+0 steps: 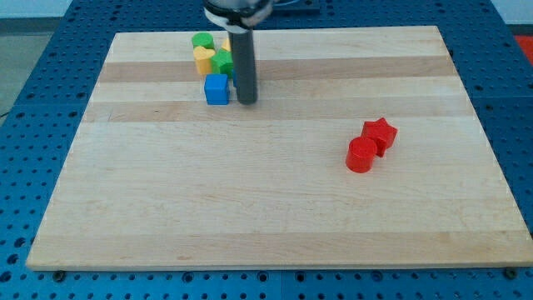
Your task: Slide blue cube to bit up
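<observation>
The blue cube (216, 89) sits near the view's top left of the wooden board (250, 200). My rod comes down from the view's top, and my tip (247, 102) rests just to the right of the blue cube, close to its right side. A green block (222, 62), a yellow block (203, 58) and a green cylinder (201, 41) cluster right above the blue cube. Part of this cluster is hidden behind the rod.
A red cylinder (361, 155) and a red star-shaped block (379, 134) touch each other at the view's right. The board lies on a blue perforated table (33, 108).
</observation>
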### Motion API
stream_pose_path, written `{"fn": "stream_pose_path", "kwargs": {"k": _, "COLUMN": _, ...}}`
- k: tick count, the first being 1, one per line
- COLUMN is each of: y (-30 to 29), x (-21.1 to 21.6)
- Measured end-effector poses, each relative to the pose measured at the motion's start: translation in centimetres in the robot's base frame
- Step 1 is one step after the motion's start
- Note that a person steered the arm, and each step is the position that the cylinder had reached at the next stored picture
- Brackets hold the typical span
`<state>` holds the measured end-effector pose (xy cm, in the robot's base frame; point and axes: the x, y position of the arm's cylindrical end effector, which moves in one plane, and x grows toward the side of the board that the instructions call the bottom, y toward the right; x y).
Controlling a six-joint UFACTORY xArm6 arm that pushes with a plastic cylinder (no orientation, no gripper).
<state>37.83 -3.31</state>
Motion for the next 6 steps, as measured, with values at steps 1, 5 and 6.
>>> {"fn": "stream_pose_path", "kwargs": {"k": 1, "y": -0.6, "x": 1.9}}
{"fn": "stream_pose_path", "kwargs": {"k": 5, "y": 3.3, "x": 0.7}}
{"fn": "stream_pose_path", "kwargs": {"k": 6, "y": 16.2, "x": 1.4}}
